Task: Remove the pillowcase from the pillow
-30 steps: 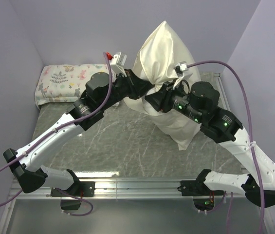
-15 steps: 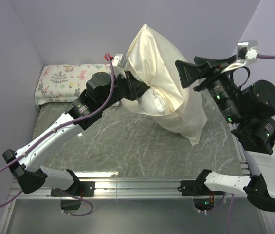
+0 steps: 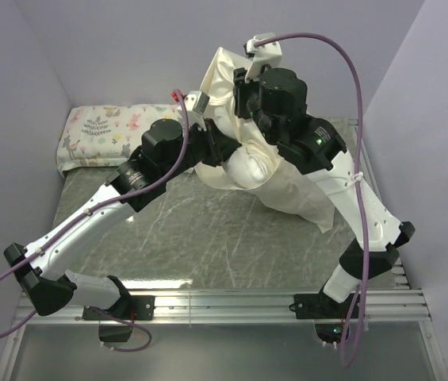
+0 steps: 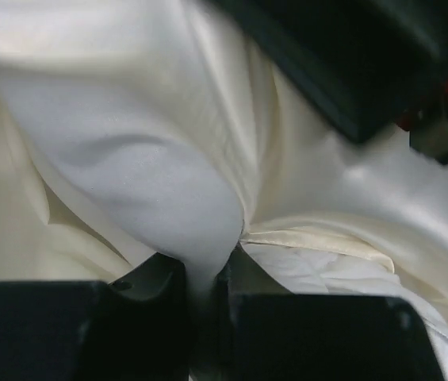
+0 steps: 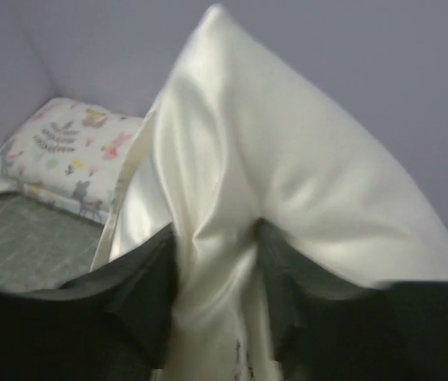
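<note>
Two-arm step: pull apart.
Left end effector (image 4: 200, 276): clenched on pillow (image 4: 152, 182); anchor.
Right end effector (image 5: 216, 242): astride pillowcase (image 5: 303, 175), grip unclear; pinch, lift.

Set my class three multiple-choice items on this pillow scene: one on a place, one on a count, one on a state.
1. Where does the floral pillow lie?
A. At the far left corner of the table
B. Beside the right arm's base
C. At the table's near edge

2. How many pillows are in view?
A. One
B. Two
C. Three

3. How is the left gripper?
A. Open above bare table
B. Shut on the white pillow
C. Shut on the floral pillow

Answers:
1 A, the floral pillow sits against the walls at far left.
2 B, only the floral and the white one show.
3 B, the left wrist view shows white fabric pinched between its fingers.
</note>
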You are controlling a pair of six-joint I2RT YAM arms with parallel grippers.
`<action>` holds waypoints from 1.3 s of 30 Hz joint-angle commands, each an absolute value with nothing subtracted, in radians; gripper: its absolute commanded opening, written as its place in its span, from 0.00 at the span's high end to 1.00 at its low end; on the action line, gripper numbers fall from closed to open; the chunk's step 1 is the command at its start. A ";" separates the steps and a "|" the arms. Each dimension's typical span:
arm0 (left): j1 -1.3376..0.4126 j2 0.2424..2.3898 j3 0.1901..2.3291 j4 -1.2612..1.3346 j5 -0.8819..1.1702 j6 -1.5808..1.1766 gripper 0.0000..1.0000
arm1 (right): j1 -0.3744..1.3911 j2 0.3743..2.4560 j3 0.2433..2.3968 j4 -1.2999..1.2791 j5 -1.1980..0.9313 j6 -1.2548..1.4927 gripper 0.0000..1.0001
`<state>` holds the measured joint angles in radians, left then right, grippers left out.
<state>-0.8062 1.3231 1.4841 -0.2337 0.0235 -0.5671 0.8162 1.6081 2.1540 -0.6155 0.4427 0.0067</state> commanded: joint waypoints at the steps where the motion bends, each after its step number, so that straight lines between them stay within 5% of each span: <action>1: -0.822 1.284 1.456 -0.279 0.052 -0.522 1.00 | 0.816 1.632 2.296 -0.649 0.652 -0.028 0.67; 2: -0.824 1.266 1.434 -0.284 0.048 -0.523 1.00 | 0.816 1.635 2.295 -0.634 0.661 -0.031 0.79; 7: -0.824 1.203 1.358 -0.299 0.028 -0.523 1.00 | 0.812 1.586 2.238 -0.537 0.712 -0.038 0.92; 13: -0.824 1.123 1.279 -0.314 0.006 -0.526 1.00 | 0.743 1.603 2.315 -0.557 0.720 -0.002 0.93; 26: -0.874 1.081 1.245 -0.368 0.095 -0.416 1.00 | 0.482 1.661 2.295 -0.591 0.272 0.229 0.99; 34: -0.960 1.198 1.356 -0.508 0.058 -0.308 1.00 | 0.514 1.574 2.074 -0.284 -0.122 0.233 0.91; 39: -0.991 1.261 1.408 -0.548 0.038 -0.262 1.00 | 0.541 1.555 2.040 -0.187 -0.276 0.230 0.73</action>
